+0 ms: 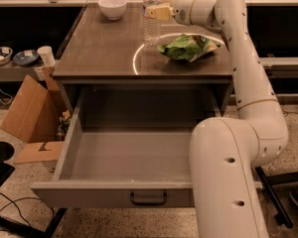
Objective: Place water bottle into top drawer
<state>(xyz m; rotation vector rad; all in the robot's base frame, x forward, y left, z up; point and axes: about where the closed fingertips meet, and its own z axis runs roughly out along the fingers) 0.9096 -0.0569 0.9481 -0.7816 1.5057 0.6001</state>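
The water bottle (pixel 151 15) is clear with a white cap and stands upright at the far middle of the brown table top (pixel 99 53). My gripper (pixel 160 12) reaches in from the right and is at the bottle's upper half, touching or almost touching it. The top drawer (pixel 114 195) is pulled wide open below the table's front edge. Its grey inside is bare, and the dark pull handle (pixel 148 199) shows on the front panel. My white arm (pixel 238 148) covers the drawer's right part.
A white bowl (pixel 112 6) stands at the far left of the table. A green crumpled bag (pixel 188 47) lies to the right of the bottle. A cardboard box (pixel 30 110) stands on the floor at the left, beside a low shelf with bowls and a cup (pixel 45 56).
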